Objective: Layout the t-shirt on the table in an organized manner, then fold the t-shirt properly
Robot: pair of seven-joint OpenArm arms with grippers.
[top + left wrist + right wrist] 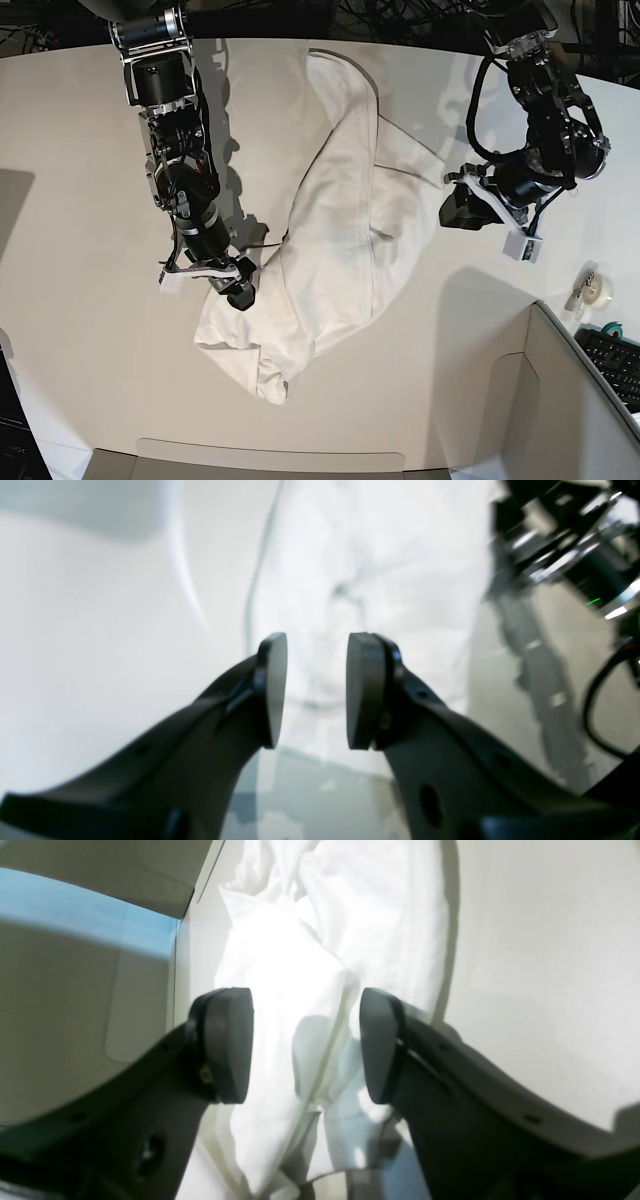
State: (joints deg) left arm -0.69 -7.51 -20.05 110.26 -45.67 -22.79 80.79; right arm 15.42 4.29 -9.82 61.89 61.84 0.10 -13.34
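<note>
The white t-shirt (340, 230) lies crumpled in a long heap down the middle of the table (90, 330), plain side up, with no print showing. My right gripper (240, 288) is low at the heap's lower left edge. In the right wrist view it (302, 1040) stands open, rumpled t-shirt (350, 905) cloth lying under and between the fingers without being pinched. My left gripper (452, 210) hovers just off the shirt's right edge. In the left wrist view it (315, 690) is open and holds nothing, the t-shirt (375, 555) lying beyond it.
Grey cardboard box walls stand at the lower right (560, 400) and along the front edge (270, 462). A tape roll (595, 285) and a keyboard (615, 362) sit at the far right. Cables hang along the back edge.
</note>
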